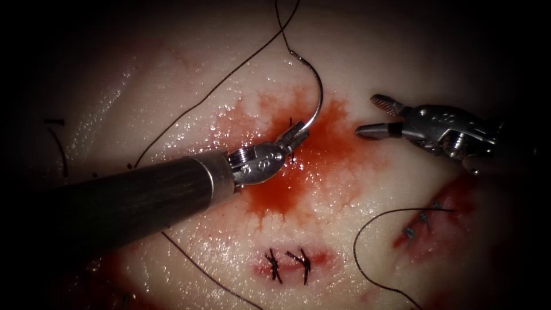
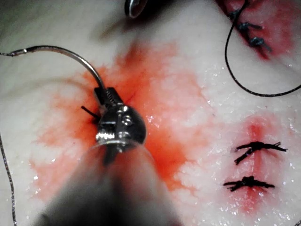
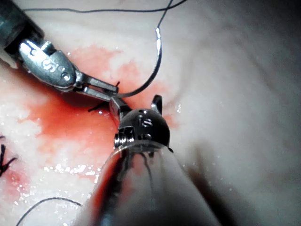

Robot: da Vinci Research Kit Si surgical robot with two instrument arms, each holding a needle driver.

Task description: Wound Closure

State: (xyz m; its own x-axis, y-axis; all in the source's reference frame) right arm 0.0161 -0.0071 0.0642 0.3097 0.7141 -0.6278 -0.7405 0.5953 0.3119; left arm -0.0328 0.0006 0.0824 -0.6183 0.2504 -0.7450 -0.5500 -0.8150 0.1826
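My left tool (image 1: 295,133) is shut on the curved needle (image 1: 319,97) close to its pointed end, over the red fluid (image 1: 298,166) in the middle of the tissue (image 1: 189,115). The needle arcs up and away from the jaws, its body free of the tissue; the tip is hidden by the jaws. Dark thread (image 1: 218,86) runs from its tail. My right tool (image 1: 367,116) hangs open and empty just right of the needle. In the left wrist view the left tool (image 2: 106,96) grips the needle (image 2: 70,54). In the right wrist view the right tool (image 3: 136,102) gapes beside the needle (image 3: 151,77).
Two finished stitches (image 1: 287,264) sit near the front, with several more (image 1: 422,221) on a cut at the right. A loose thread loop (image 1: 367,229) lies between them. Short dark thread ends (image 1: 293,156) stick out beside the left jaws. The left shaft (image 1: 115,198) crosses the left side.
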